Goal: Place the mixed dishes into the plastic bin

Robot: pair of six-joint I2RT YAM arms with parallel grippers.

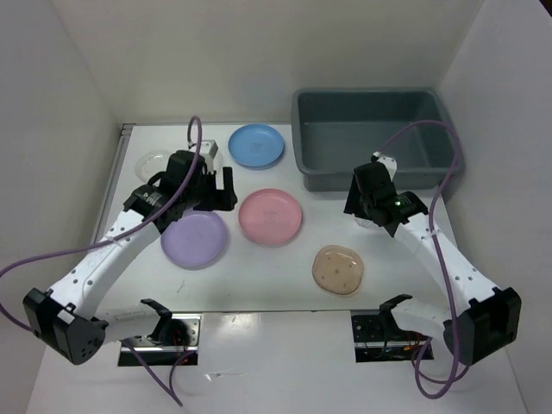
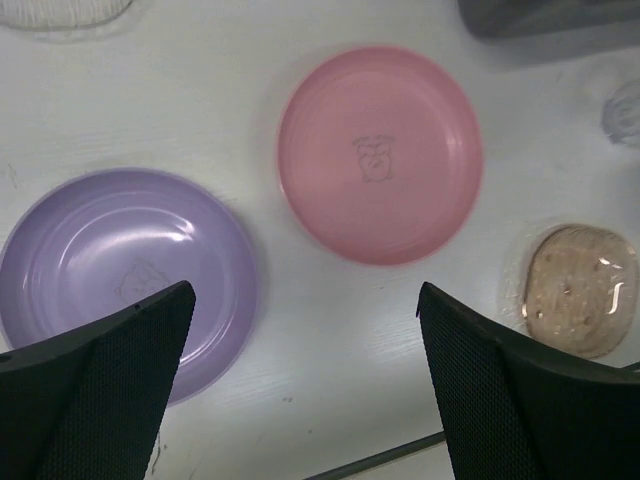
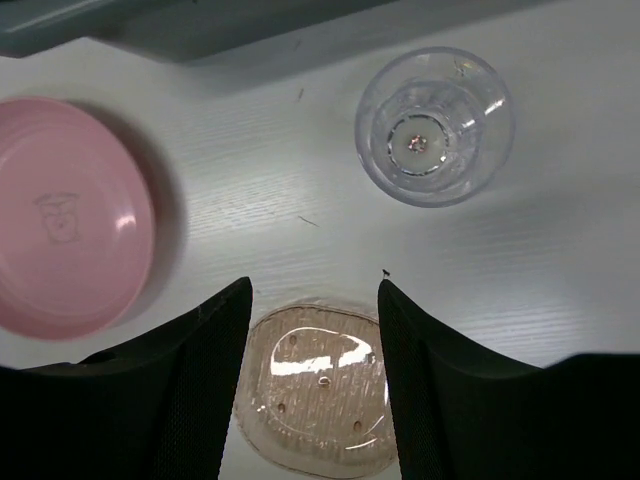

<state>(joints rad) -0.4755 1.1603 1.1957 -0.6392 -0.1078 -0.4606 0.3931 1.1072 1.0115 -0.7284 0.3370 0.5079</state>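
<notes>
- The bench (image 1: 285,285) is white, and every plate lies flat on it, outside the bin.
- The grey bin (image 1: 379,177) sits at the far right corner of the bench.
- The blue plate (image 1: 256,145) is near the far edge, just left of the bin.
- The pink plate (image 1: 270,216) is in the middle of the bench and has a little drawing in its middle.
- The purple plate (image 1: 194,239) is just left of the pink plate. They are close but not touching.
- The tan plate (image 1: 338,269) has small spots. It lies toward the near edge, right of the middle.
- A clear plate (image 1: 153,160) is by the far left corner, partly hidden behind the left arm.
- A small round clear dish (image 3: 435,125) stands in front of the bin, between the bin and the tan plate.
- The left hand (image 2: 305,300) is up over the bench, between the blue plate and the purple plate. Its two black fingers (image 2: 110,400) are spread wide apart and hold nothing.
- The right hand (image 3: 313,290) is near the clear dish. Its fingers (image 3: 190,380) are apart too, with nothing clamped between them. In its own camera the tan plate shows in the gap between them, lower down.
</notes>
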